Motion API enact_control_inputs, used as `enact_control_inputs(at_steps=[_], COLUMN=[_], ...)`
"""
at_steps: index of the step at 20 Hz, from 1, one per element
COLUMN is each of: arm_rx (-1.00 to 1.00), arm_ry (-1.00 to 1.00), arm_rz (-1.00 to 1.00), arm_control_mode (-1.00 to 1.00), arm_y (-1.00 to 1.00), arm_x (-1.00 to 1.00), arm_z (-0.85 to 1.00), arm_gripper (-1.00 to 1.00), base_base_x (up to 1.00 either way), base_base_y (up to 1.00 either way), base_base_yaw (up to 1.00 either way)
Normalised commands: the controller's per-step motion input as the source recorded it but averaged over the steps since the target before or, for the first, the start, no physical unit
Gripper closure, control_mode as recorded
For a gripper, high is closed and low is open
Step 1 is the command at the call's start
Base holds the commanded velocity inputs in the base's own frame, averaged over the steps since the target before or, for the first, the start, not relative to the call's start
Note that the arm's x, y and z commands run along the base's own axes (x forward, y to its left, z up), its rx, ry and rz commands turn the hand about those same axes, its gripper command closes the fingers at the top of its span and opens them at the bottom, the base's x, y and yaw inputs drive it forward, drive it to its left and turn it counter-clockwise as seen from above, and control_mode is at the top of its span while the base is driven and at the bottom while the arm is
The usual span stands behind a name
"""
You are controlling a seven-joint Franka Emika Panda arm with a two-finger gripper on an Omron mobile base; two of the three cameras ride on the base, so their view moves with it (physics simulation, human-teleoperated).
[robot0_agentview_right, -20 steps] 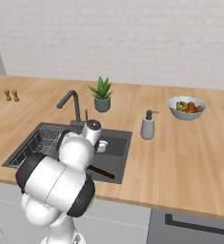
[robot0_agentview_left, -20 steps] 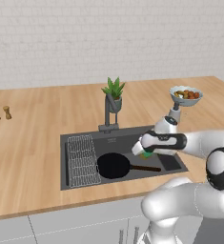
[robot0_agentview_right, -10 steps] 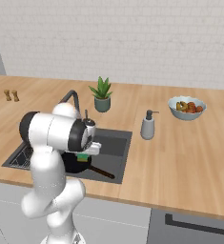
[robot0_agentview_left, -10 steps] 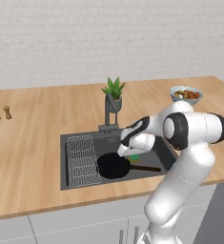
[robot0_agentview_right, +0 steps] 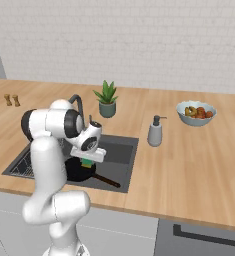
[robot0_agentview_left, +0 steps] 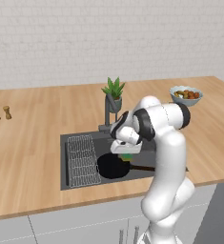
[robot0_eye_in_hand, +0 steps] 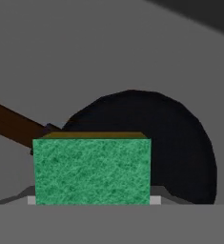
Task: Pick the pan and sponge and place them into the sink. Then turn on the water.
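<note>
Green fibrous sponge (robot0_eye_in_hand: 91,170) (rectangular) gripped in hand (robot0_agentview_left: 126,156) above round black pan (robot0_eye_in_hand: 180,143).

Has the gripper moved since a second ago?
Yes. In the left base view the gripper, shut on the sponge, has swung left from the sink's right side to over the pan.

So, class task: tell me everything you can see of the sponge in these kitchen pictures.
The sponge is a small rectangular block, its broad face a speckled, scouring green, with a thin yellow-brown layer along one edge. It looks soft and undamaged. It sits in the claw, held over the sink just above the black pan lying in the basin. From the base cameras a bit of green peeks out below the hand. Whether it touches the pan cannot be told.
</note>
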Motion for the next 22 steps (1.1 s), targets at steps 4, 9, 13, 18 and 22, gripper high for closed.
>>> enact_control_inputs(at_steps=[4,9,13,18,22], arm_rx=[0.07,0.04,0.01,0.03,0.04], arm_ry=[0.01,0.0,0.0,0.0,-0.02], arm_rz=[0.07,0.06,0.03,0.04,0.02], arm_control_mode=[-1.0,-1.0,-1.0,-1.0,-1.0], arm_y=[-0.07,0.0,0.0,0.0,0.0], arm_x=[0.05,0.0,0.0,0.0,0.0], arm_z=[-0.48,-0.35,-0.44,-0.44,-0.3], arm_gripper=[1.0,1.0,1.0,1.0,1.0], base_base_x=[0.0,0.0,0.0,0.0,0.0], base_base_y=[0.0,0.0,0.0,0.0,0.0], base_base_yaw=[0.0,0.0,0.0,0.0,0.0])
